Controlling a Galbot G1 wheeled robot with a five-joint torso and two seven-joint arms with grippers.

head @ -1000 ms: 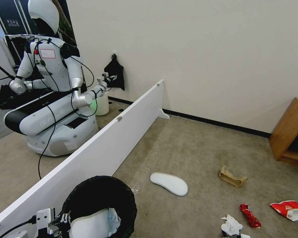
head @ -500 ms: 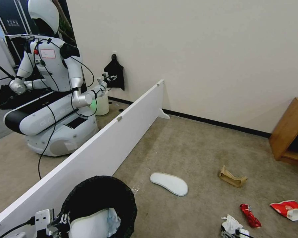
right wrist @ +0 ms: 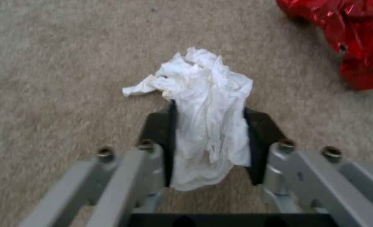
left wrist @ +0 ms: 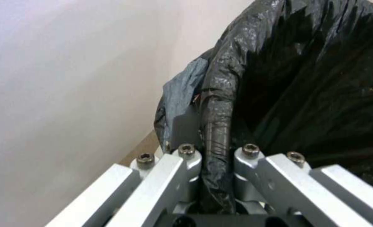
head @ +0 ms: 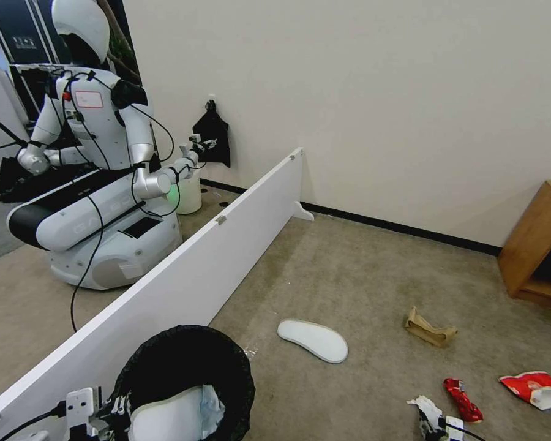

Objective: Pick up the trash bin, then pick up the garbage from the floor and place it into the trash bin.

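Right pincer (right wrist: 210, 145) moved in, now closing on tissue (right wrist: 207, 94); left pincer (left wrist: 216, 157) clamped on trash bin (head: 187, 367) rim.

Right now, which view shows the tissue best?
The right wrist view: the tissue sits between the right gripper fingers, against the carpet. The head view catches it small at the bottom edge.

Both wrist views show silver-grey metal linkage bars with hex-socket screws at the pivots. The right gripper (right wrist: 210, 143) carries flat black fingers (right wrist: 260, 132) on a black base.
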